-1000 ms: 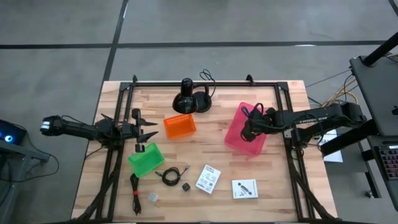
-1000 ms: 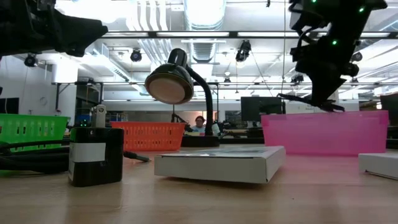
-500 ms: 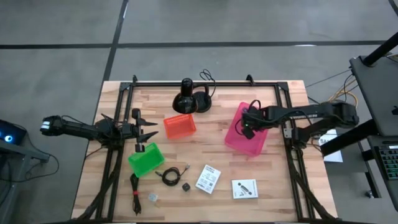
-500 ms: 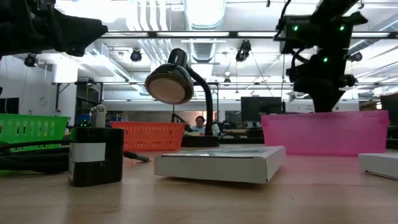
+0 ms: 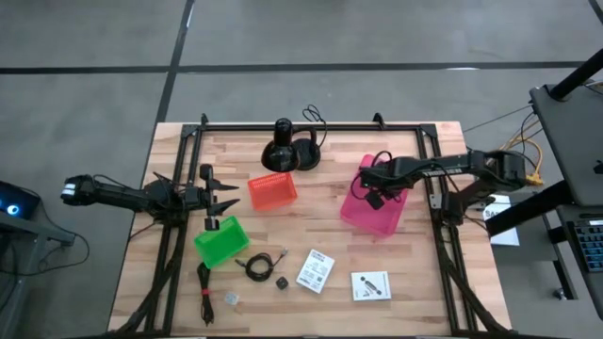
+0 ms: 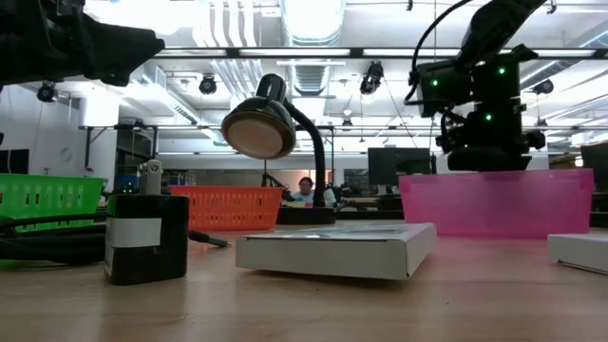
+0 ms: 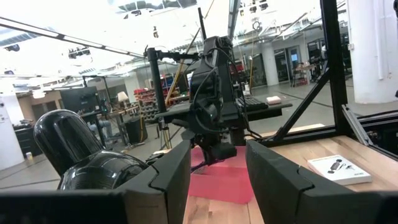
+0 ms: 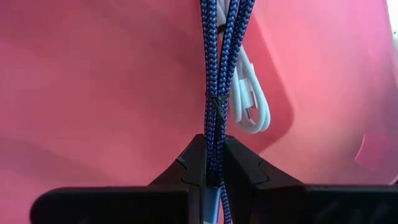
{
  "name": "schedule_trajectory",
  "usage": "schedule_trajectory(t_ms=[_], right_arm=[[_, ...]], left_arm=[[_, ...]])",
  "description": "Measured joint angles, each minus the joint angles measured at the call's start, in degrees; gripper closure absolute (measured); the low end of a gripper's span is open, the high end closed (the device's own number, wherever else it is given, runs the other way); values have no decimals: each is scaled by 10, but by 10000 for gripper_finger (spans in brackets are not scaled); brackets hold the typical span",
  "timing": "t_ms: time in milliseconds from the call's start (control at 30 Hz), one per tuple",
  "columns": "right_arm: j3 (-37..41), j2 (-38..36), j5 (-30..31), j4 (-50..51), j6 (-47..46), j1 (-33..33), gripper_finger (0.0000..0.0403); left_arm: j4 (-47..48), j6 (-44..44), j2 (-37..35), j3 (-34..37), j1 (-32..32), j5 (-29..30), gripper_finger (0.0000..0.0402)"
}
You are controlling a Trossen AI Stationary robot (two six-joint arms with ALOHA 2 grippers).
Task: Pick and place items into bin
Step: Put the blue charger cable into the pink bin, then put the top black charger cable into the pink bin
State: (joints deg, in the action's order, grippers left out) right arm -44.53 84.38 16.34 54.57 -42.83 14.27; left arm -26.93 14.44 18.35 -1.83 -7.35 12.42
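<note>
While the right hand (image 8: 213, 163) pinches a limp blue braided cable (image 8: 217, 74) at its tied middle above the pink bin (image 5: 374, 215), it should drop easily, and the left hand (image 7: 216, 174) waits spread by the green bin (image 5: 221, 241).

The right arm carries the brand lettering TROSSEN. The two white printed cards on the wooden bench, one (image 5: 316, 270) and the other (image 5: 370, 284), carry dark marks too small to read. The small black cube-shaped block with a white band (image 6: 145, 237) shows a blank label face. Screens and fixtures in the room behind show nothing readable.
</note>
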Motion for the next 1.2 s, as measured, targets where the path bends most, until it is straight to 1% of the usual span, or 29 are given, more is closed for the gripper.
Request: schedule_trajectory(t_ms=[167,467,700,933,1100,1200], right_arm=[[0,10,0,0,-1,1,376],[-1,5,1,-4,-5,1,331],[-1,5,0,-6,-6,0,314],[-5,3,0,-9,-4,-10,319],[-11,-7,26,-19,-3,-48,328],[-12,-25,33,-48,-3,-79,333]], left_arm=[[0,0,0,0,0,0,262],[0,0,0,0,0,0,262],[0,0,0,0,0,0,262],[0,0,0,0,0,0,262],[0,0,0,0,0,0,262],[0,0,0,0,0,0,262]])
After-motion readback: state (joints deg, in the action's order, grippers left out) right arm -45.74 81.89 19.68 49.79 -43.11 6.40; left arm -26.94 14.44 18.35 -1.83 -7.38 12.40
